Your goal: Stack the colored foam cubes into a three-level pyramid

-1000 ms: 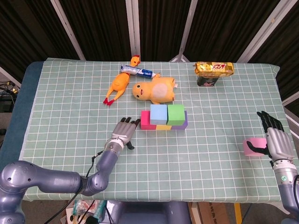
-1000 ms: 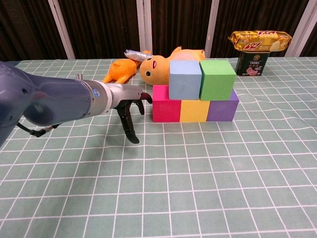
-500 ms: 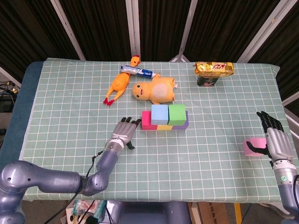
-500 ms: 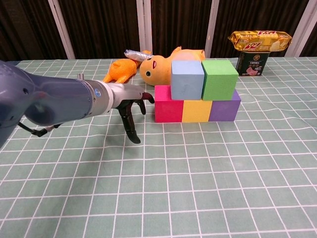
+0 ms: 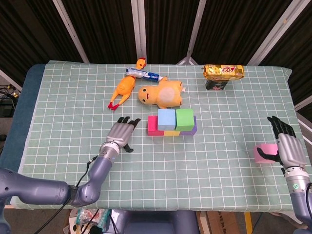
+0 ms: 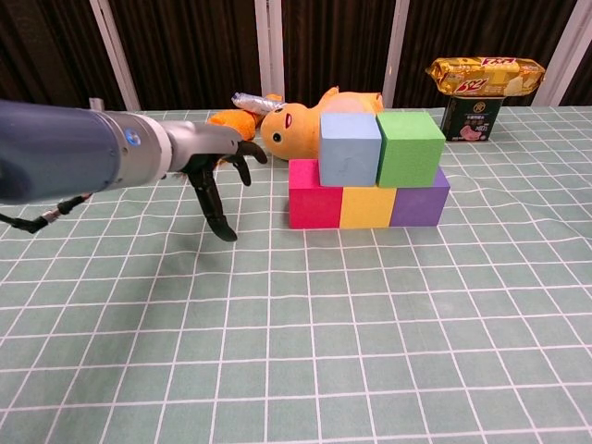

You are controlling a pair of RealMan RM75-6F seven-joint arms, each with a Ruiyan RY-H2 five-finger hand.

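Two levels stand, so the pink cube (image 5: 263, 154) beside the right hand (image 5: 284, 146) could topple the stack (image 6: 368, 180) if set off-centre; the left hand (image 5: 119, 133), beside the stack, is released.

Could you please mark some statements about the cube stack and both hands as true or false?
1. The blue cube and green cube sit on the top row. True.
2. A cube already tops the second level. False: nothing lies on it.
3. The left hand grips the red cube. False: it is apart, holding nothing.
4. The pink cube is beside the right hand. True.
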